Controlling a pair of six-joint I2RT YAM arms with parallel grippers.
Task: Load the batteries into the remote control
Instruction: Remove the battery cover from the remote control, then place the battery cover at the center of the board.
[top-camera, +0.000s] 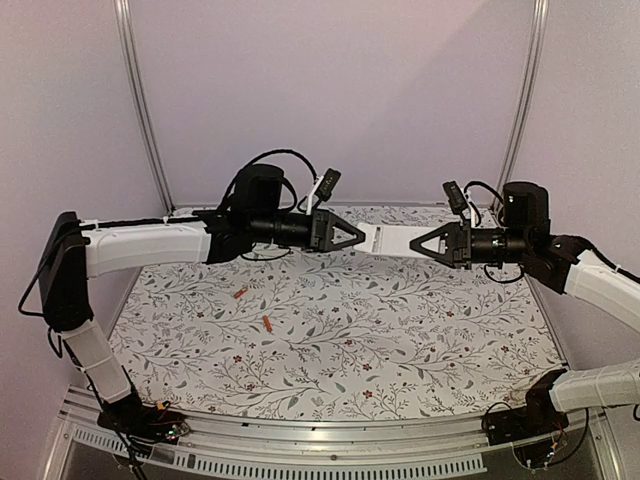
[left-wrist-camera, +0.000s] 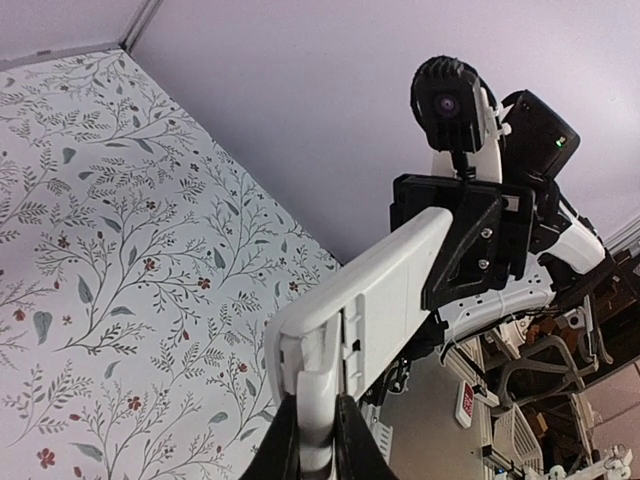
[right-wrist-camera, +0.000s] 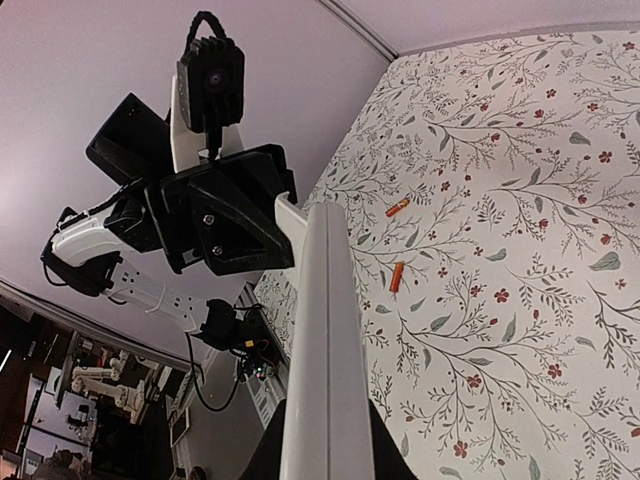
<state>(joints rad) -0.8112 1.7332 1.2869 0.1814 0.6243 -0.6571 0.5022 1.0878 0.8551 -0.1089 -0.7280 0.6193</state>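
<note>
Both arms reach in from either side & meet mid-air over the floral surface (top-camera: 400, 330), w/ the remote control (top-camera: 388, 240) bridging the gap between them. It's held lengthwise and roughly level, clear of the surface.

Left hand (top-camera: 358, 236): narrow, fingers pinched on the remote's left end. In its own wrist cam the two dark fingers sit tight either side of that end, no gap showing. Right hand (top-camera: 414, 242): closed down tight on the remote's opposite end, and the white body runs straight out from between its fingers. So each hand has one end.

The face of the remote seen from the left wrist cam is plain white, w/ a small notch/seam near the left hand's end. Can't tell from here whether the cover's on or off. No display or buttons visible in any view.

The batteries (top-camera: 240, 293) aren't in the remote. Both orange-red bits lie on the surface, well apart from the remote, on its left-arm side & nearer the arm bases. The second battery (top-camera: 267, 322) sits near the first, not touching it, and is a bit further from the remote.
</note>
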